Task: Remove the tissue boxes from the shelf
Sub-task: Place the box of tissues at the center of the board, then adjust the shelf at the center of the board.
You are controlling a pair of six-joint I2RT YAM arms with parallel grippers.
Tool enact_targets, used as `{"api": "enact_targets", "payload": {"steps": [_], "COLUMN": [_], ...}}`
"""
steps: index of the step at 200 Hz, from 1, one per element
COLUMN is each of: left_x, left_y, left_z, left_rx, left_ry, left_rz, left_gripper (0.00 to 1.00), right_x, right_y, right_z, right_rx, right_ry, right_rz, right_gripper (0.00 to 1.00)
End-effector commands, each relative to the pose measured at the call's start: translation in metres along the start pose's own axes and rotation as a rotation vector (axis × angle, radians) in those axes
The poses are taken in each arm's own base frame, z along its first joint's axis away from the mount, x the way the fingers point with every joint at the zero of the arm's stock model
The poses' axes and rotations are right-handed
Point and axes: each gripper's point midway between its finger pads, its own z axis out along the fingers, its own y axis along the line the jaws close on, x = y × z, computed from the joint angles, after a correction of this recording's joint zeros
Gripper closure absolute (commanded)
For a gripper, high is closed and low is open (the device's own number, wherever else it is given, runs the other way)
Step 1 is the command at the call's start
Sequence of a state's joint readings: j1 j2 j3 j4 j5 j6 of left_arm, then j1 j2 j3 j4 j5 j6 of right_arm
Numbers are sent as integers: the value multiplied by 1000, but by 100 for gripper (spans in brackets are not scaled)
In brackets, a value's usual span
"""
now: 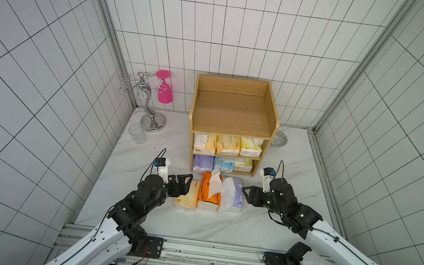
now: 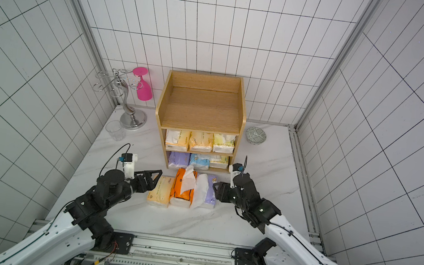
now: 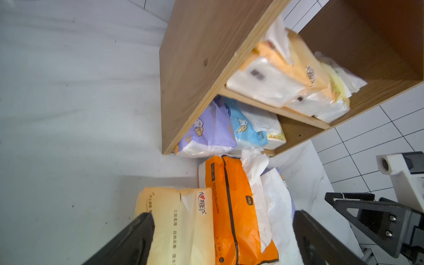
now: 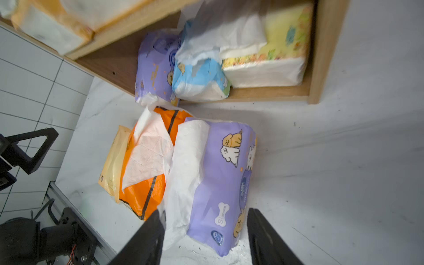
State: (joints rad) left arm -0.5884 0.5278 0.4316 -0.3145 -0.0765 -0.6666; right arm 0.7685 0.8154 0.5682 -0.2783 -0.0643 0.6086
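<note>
Three tissue packs [image 1: 207, 193] lie on the table [image 1: 146, 158], crowding the shelf [image 1: 233, 108] front; six remain inside, three per tier. The left gripper [image 1: 185, 183] and right gripper [image 1: 245, 196] flank them, jaws spread, empty.

A silver wire stand [image 1: 153, 124] stood in the far left corner of the white marbled bench [image 1: 221, 223], and a pink goblet [image 1: 165, 90] hung upside down from one of its hooks. A clear glass tumbler [image 1: 137, 132] sat upright just in front of the stand's round base. Toward the far right, a small patterned dish [image 2: 255, 136] lay on the bench. White tiled walls [image 1: 246, 32] enclosed three sides.
</note>
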Motion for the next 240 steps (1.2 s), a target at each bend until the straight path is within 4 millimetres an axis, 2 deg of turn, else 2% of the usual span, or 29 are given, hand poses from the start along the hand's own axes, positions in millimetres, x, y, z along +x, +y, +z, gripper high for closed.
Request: {"api": "enact_targets", "payload": {"steps": [1,17,51,86,109,165,207,240], "left_x": [-30,-40,-58,-70,-73,-83,-91,-97], "left_y": [-11,-22,-37,-47,-44,-36,-33,-31], "left_z": [1,12,35,45,48,53,62,77], "left_rx": [-14,-10,-35,-26,-41,-49,-47,-47], "left_ry": [-84,-77,-56,-78,-88,-99,-101,-91], "left_rz": [82,100,110,125,135,125,125,114], "left_gripper": [2,2,2,2,2,2,2,2], "right_x": [-34,-57,-100,-135,-148,-170,-188,-200], "right_y": [-13,-14,-22,-23,-24,-19,-30,-39], "right_z": [-28,-34,-29,-21,-11,8,22,35], "right_rx": [101,110,99,58,39,-9,22,30], "right_ry": [-77,-91,-83,-106,-94,-95,-97,-87], "right_rz": [-40,-48,-13,-9,-4,5,1,1], "right_gripper": [41,46,60,66,69,70,74,79]}}
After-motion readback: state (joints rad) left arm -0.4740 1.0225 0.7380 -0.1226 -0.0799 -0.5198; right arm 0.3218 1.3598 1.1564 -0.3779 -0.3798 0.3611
